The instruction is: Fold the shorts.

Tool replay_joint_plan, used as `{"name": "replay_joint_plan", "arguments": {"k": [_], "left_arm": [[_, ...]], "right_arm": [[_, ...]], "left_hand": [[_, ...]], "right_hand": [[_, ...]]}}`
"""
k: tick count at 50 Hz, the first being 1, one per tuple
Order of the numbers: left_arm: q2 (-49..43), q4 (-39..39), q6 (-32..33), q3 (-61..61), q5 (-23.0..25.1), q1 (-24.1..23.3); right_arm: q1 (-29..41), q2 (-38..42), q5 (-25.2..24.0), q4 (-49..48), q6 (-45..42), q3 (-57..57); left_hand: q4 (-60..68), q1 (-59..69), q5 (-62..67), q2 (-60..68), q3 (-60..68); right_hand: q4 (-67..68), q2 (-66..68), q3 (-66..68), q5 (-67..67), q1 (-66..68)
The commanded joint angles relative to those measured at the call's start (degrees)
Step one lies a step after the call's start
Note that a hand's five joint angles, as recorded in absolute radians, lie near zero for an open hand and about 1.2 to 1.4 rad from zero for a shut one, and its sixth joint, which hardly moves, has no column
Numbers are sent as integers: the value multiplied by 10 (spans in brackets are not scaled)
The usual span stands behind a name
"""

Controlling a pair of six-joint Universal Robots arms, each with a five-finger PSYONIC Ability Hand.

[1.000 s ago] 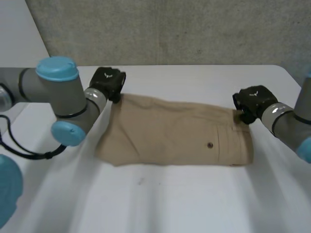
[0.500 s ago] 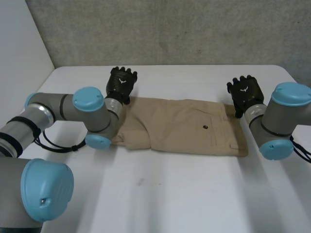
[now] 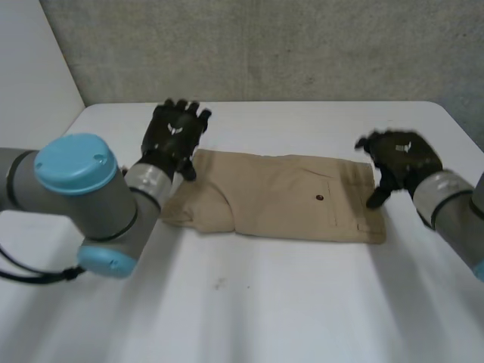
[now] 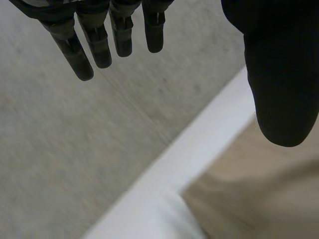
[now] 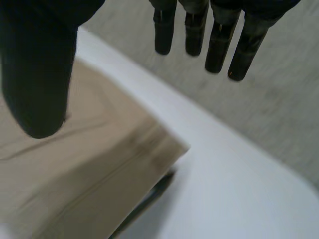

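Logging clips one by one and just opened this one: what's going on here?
A two-armed robot is working on tan shorts that lie flat on a white table, apparently already folded leg over leg. The left hand is over the far corner at the leg end and the right hand is over the far corner at the waistband end. Both hands are open and grip nothing.

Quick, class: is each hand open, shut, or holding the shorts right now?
Left hand: open, holding nothing.
Right hand: open, holding nothing.
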Motion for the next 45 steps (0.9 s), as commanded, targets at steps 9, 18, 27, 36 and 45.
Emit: {"name": "replay_joint_plan", "arguments": {"k": [9,18,27,36,45], "left_arm": [[37,-94,-93,-84,2,30],[50,-94,-94,-102,3,33],[96,-94,-94,-122,4,33],[143,-95,-94,-143,6,49],[153,-95,-95,-146,2,51]], "right_arm": [[-34,95,-20,-40,-14,39],[-47,133,-13,-70,-32,15],[-121,47,-7,-52,-40,34],[-174,33,-17,39,-162,1],[-4,32,-19,47,-183,-108]], "left_hand": [[-4,-8,-4,-3,-9],[-7,-11,-7,-6,-12],[-9,-13,-9,-8,-14],[-11,-15,-11,-10,-15],[-11,-15,-11,-10,-15]], "right_hand": [[246,247,247,240,268],[639,640,640,634,661],[639,640,640,634,661],[639,640,640,634,661],[639,640,640,634,661]]}}
